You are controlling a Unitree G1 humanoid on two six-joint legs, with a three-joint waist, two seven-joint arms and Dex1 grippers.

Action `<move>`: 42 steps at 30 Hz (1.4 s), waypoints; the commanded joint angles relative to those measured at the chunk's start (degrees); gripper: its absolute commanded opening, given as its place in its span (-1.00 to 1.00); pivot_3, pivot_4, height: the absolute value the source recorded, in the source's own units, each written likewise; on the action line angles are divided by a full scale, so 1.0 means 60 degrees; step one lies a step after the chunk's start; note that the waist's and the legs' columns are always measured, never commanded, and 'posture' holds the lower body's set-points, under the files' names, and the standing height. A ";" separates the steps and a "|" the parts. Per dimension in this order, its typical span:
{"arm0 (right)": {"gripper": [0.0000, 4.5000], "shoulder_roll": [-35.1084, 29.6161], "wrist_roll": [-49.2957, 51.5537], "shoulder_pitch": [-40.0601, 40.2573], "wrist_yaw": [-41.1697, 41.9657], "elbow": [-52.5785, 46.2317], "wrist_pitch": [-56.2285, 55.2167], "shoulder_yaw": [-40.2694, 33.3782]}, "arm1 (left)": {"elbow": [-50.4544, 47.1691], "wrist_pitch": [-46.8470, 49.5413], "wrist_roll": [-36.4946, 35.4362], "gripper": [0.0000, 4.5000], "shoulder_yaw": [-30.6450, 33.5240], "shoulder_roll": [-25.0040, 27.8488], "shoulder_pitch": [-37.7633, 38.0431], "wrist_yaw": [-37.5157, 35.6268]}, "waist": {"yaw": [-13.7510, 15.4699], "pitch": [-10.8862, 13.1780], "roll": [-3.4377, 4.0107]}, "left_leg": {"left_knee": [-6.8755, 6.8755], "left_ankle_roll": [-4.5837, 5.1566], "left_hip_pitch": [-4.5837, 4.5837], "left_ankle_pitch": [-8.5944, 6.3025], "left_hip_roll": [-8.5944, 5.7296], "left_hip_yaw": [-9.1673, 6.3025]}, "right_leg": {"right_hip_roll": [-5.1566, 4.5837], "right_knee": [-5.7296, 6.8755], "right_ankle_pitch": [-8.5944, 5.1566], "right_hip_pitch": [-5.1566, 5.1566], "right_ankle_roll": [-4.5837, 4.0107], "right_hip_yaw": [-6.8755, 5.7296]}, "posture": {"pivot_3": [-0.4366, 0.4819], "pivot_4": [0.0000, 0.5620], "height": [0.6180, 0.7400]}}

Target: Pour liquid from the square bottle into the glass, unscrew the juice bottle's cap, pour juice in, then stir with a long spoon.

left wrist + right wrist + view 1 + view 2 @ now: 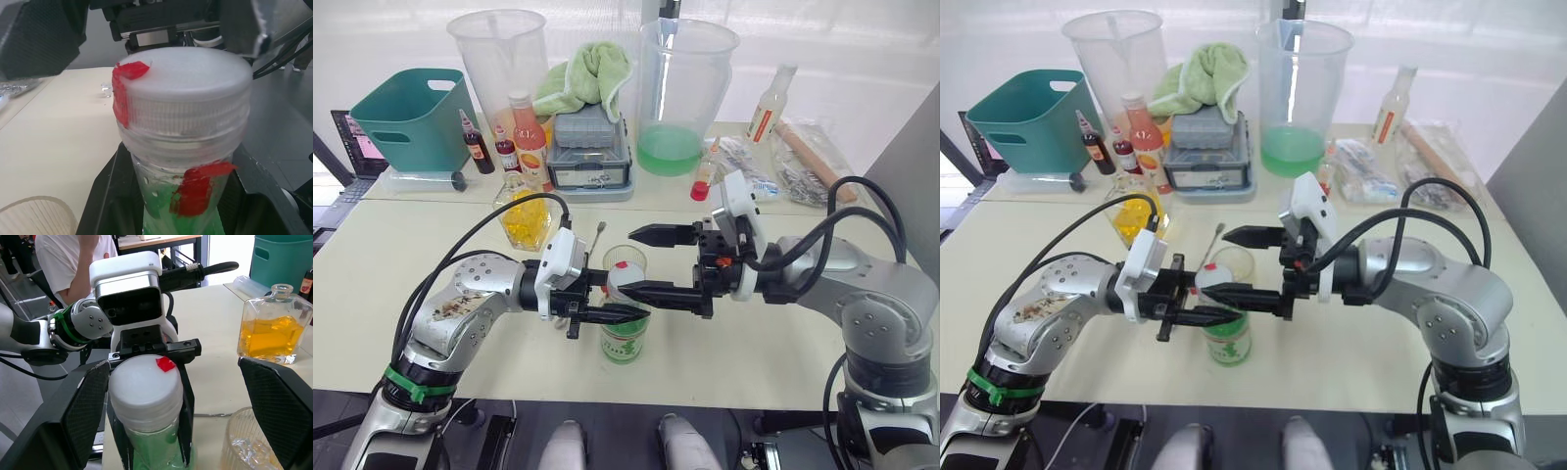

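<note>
We see the left gripper (607, 311) clamped on the juice bottle (624, 338); the right gripper (656, 262) spread wide around its cap (145, 382), the glass (626, 260) just behind.

The juice bottle (624, 338) is seen standing upright near the front edge of the counter (372, 284), its green liquid and green-and-white label visible below the neck. The neck is gripped by the left claw (607, 302). The cap (183, 93), white and ribbed with a red mark at its rim, is still seated on the neck. The glass (626, 260), a clear ribbed tumbler, is placed just behind the bottle. The square bottle (525, 215), holding yellow liquid, is set further back and to the left, upright. The long spoon (598, 235) is laid on the counter between the square bottle and the glass.
</note>
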 commanded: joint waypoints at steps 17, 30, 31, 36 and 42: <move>0.63 -0.0147 0.0277 0.0269 -0.0396 -0.0809 -0.0479 0.0212 | 0.0187 0.0203 0.0457 -0.37 -0.0435 -0.0023 0.0173 0.0119 | 0.0004 0.0000 0.0000 | -0.0001 0.0000 0.0002 0.0000 0.0000 -0.0001 | -0.0001 -0.0033 0.0002 0.0020 0.0004 0.0000 | -0.05 -0.47 0.80; -0.26 -0.0451 -0.1194 -0.0251 0.2159 0.0431 -0.2039 0.1580 | 0.0017 0.0266 0.0517 -0.37 -0.0283 0.0001 0.0199 0.0404 | -0.0033 0.0001 0.0000 | -0.0004 0.0000 0.0035 0.0000 0.0001 -0.0001 | -0.0002 -0.0067 0.0002 0.0066 0.0004 0.0000 | -0.05 -0.47 0.80; -0.26 -0.0460 -0.1532 -0.0678 0.3277 0.1030 -0.2631 0.1915 | -0.0106 0.0300 0.0485 -0.37 -0.0213 0.0027 0.0328 0.0483 | -0.0044 0.0001 0.0001 | -0.0004 0.0000 0.0044 -0.0001 0.0003 -0.0001 | -0.0002 -0.0079 0.0003 0.0078 0.0005 0.0000 | -0.05 -0.47 0.80; -0.26 -0.0351 -0.2808 -0.2117 0.6555 0.3320 -0.4543 0.2876 | -0.0403 0.0316 0.0519 -0.37 -0.0109 0.0098 0.0601 0.0648 | -0.0095 0.0002 0.0003 | -0.0007 0.0000 0.0054 -0.0001 0.0008 0.0001 | -0.0003 -0.0129 0.0012 0.0112 0.0019 -0.0002 | -0.05 -0.47 0.80; 0.34 -0.0075 -0.3326 -0.3874 0.8825 0.5580 -0.5419 0.3386 | -0.0649 0.0344 0.0527 -0.37 -0.0068 0.0095 0.0809 0.0879 | -0.0095 0.0004 0.0006 | -0.0022 0.0006 0.0049 -0.0005 0.0006 -0.0006 | -0.0003 -0.0127 0.0020 0.0106 0.0025 -0.0008 | -0.05 -0.47 0.80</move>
